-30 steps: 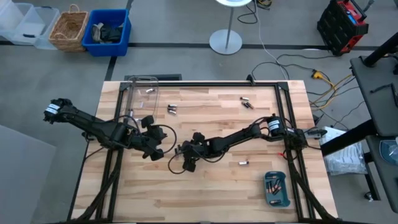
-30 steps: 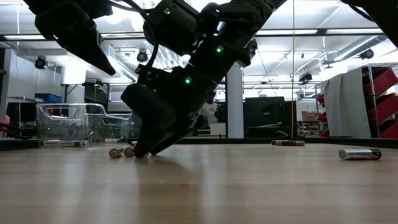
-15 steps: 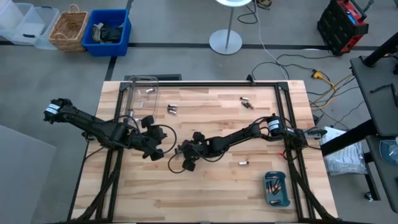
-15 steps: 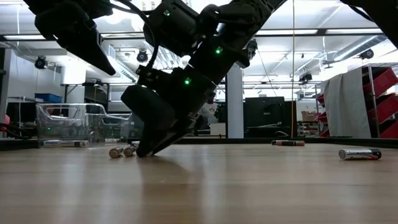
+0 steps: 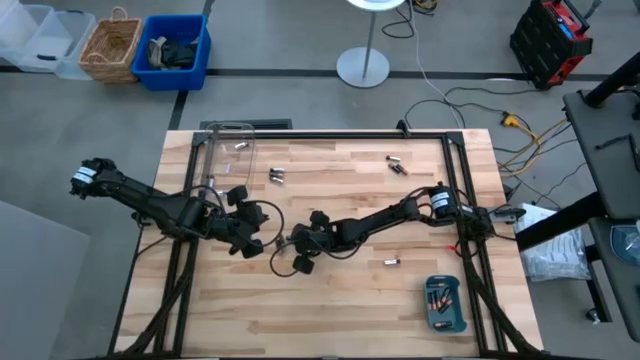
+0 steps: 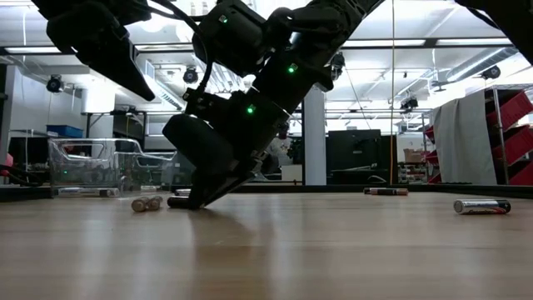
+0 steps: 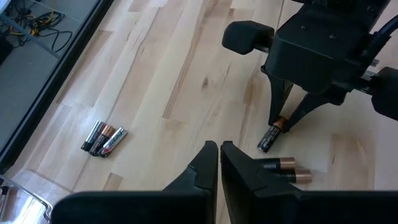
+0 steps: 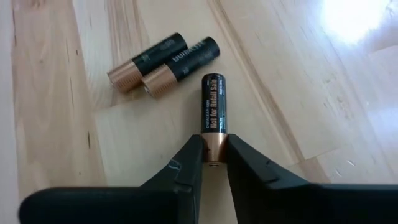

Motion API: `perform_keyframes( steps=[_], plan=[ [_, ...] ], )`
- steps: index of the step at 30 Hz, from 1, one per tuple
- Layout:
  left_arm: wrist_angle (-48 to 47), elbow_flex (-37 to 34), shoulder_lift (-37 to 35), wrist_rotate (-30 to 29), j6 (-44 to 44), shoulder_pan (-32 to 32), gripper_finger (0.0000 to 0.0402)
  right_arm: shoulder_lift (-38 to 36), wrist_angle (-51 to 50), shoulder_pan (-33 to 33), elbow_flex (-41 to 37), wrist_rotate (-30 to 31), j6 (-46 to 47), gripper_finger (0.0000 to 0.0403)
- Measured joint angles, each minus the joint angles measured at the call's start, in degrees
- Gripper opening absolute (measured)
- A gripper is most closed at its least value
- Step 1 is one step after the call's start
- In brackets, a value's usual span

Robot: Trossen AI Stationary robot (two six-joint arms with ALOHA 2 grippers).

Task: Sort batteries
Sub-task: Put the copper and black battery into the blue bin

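Battery point(image 8: 213, 109) lying on the desk point(image 8: 298, 93), beside two paired batteries point(image 8: 161, 65): my right pincer point(image 8: 213, 163) pinches its coppery end; left pincer point(image 7: 219, 155) pressed together.

Overhead camera looks straight down; low camera level across; wrist cameras close, sharing the batteries point(image 8: 212, 118).

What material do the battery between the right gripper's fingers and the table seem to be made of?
The battery in the right gripper looks metal, wrapped in a glossy black label with print and a coppery band at the gripped end. The table looks like pale wood strips, smooth and slightly shiny: grain lines and a bright reflection show.
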Motion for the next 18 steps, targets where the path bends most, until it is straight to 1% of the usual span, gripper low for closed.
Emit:
perform_keyframes(
  steps=[5,8,13,18],
  plan=[
    [0.0,0.0,0.0,0.0,0.0,0.0,0.0,-0.5,-0.5,0.0,0.0,0.0,-1.5,0.0049],
    [-0.1,0.0,0.0,0.0,0.0,0.0,0.0,-2.0,-3.6,0.0,-0.1,1.7,-3.1,0.0049],
    [-0.2,0.0,0.0,0.2,0.0,0.0,0.0,-7.0,-12.4,0.0,-0.3,2.5,-5.8,0.0046],
    [-0.2,0.0,0.0,0.7,0.0,0.0,0.0,-13.9,-24.7,0.5,-0.4,2.8,-7.7,0.0047]
  ],
)
